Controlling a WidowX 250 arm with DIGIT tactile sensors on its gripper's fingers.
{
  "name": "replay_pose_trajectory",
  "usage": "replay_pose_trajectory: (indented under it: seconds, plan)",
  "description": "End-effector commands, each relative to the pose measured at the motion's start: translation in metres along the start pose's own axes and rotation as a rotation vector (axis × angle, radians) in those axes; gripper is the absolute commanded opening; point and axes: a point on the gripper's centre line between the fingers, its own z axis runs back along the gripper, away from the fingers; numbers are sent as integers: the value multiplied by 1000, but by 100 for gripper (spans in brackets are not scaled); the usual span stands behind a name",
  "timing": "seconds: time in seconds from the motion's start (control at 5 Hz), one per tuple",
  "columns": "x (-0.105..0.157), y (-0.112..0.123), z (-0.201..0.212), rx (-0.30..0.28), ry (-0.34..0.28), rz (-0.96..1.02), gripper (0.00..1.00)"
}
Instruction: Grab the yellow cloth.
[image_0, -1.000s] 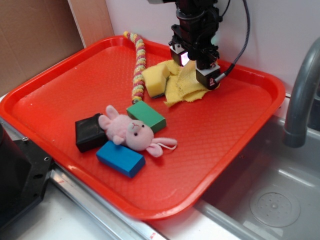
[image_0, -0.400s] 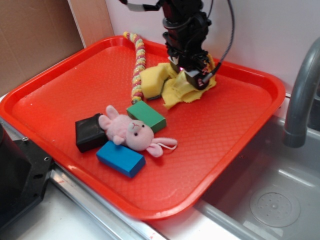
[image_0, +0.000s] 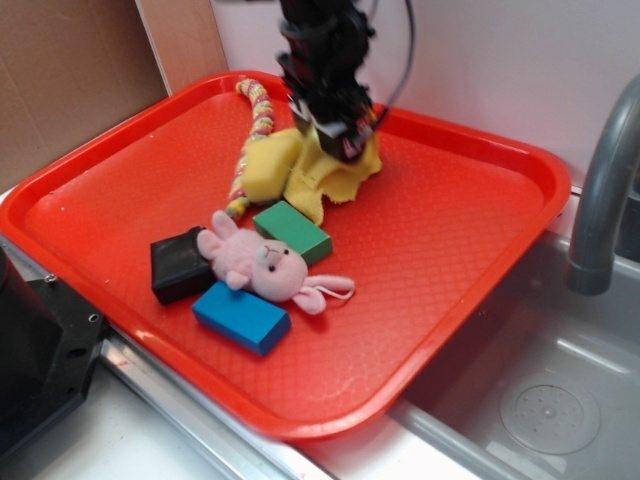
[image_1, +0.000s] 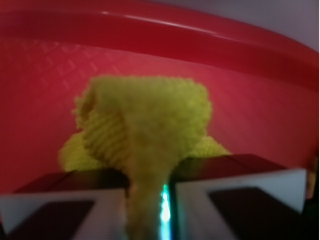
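Observation:
The yellow cloth (image_0: 335, 178) is a mustard, nubby rag bunched up at the back of the red tray (image_0: 470, 250). My gripper (image_0: 335, 140) comes down on it from above and is shut on a fold of it. In the wrist view the yellow cloth (image_1: 145, 125) fills the middle, and a pinched strip of it runs down between the two fingers (image_1: 235, 195). The cloth's left edge lies against the pale-yellow sponge (image_0: 265, 170). Its frayed lower edge hangs toward the green block (image_0: 292, 232).
A braided rope (image_0: 250, 135) curves from the tray's back rim down the sponge's left side. A pink plush bunny (image_0: 265, 268), a black block (image_0: 180, 265) and a blue block (image_0: 240, 317) lie at the front left. A sink with a grey faucet (image_0: 600, 190) is on the right.
My gripper has moved left along the back of the tray, dragging the yellow cloth with it. The sponge and the rope's lower end were pushed left too.

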Motion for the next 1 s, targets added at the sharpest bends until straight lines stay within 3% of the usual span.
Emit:
replay_pose_trajectory:
  seconds: [0.0, 0.2, 0.4, 0.6, 0.8]
  plan:
    - [-19, 16, 120, 143, -14, 176, 0]
    - [-29, 25, 170, 86, 12, 228, 0]
    - [-44, 32, 194, 56, -49, 246, 0]
    - [-57, 39, 197, 27, -73, 263, 0]
    - [-58, 43, 189, 49, -54, 287, 0]
